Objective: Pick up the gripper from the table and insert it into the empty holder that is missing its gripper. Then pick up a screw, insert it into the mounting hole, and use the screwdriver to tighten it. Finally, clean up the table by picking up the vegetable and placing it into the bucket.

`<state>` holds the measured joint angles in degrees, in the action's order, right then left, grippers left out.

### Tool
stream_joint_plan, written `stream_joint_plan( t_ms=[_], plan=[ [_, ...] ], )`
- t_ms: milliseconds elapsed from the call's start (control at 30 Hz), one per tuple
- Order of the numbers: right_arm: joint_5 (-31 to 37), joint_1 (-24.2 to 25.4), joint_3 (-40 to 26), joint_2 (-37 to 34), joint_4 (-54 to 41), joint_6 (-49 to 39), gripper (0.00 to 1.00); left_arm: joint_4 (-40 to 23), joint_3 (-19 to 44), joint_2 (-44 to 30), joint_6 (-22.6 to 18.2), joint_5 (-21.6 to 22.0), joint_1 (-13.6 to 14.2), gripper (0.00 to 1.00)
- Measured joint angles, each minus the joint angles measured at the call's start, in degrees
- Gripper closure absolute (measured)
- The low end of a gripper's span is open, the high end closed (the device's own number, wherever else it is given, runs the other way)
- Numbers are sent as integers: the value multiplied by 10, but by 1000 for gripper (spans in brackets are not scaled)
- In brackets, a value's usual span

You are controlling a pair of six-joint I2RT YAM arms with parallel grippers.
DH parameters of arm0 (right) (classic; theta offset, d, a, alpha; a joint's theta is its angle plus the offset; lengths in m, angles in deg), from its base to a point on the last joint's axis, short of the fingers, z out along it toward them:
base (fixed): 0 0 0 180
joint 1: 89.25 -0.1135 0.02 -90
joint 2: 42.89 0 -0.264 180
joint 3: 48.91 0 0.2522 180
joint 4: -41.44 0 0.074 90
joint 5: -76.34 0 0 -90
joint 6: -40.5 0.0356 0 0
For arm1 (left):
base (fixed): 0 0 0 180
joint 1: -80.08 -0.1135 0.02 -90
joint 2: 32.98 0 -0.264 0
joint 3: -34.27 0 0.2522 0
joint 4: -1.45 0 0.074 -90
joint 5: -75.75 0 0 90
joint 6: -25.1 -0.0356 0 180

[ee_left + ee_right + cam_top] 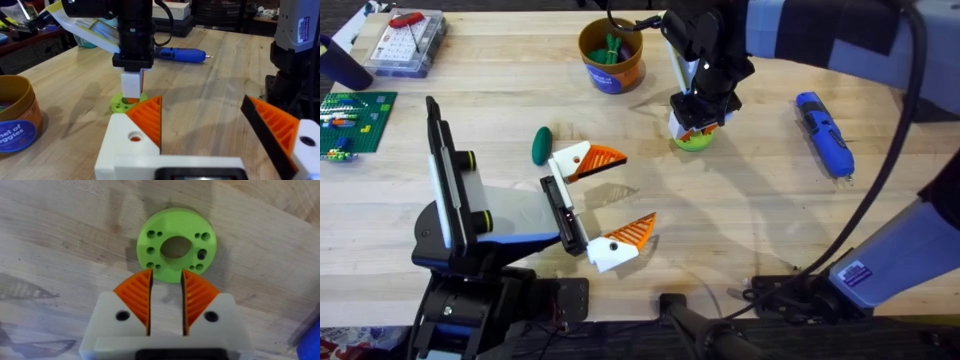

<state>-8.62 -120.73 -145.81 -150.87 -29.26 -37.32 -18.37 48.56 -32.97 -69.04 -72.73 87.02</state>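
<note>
While the left hand (610, 200) waits spread wide beside the dark green oval vegetable (541, 144), the right hand (166, 300), fingers narrowly parted, hangs directly over the bright green ring-shaped disc (176, 245) on the wooden desk (740, 210), with the blue cylindrical screwdriver (823, 132) lying lengthwise farther right.

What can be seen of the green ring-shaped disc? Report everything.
The green ring-shaped disc is a bright green, matte, plastic-looking ring with a large centre hole and small holes clustered around its face. It lies flat on the wooden table, right of the bucket and left of the screwdriver. The right gripper hangs directly over its near edge, fingers slightly apart; whether they touch it is unclear.
</note>
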Motion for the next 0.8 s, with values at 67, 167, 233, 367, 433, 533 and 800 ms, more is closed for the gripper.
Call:
stream_joint_plan(
  t_ms=[67,167,233,367,433,533,800],
  plan=[
    [0,0,0,0,-1,0,688,3,0,0,0,-1,0,12],
    [0,0,0,0,-1,0,688,3,0,0,0,0,0,12],
    [0,0,0,0,-1,0,688,3,0,0,0,0,0,12],
    [0,0,0,0,1,0,688,3,0,0,0,0,0,12],
    [0,0,0,0,2,0,688,3,0,0,0,0,0,12],
    [-1,3,0,8,14,3,688,3,0,0,0,0,0,12],
    [14,36,0,82,11,15,688,3,0,0,0,0,0,12]
  ],
)
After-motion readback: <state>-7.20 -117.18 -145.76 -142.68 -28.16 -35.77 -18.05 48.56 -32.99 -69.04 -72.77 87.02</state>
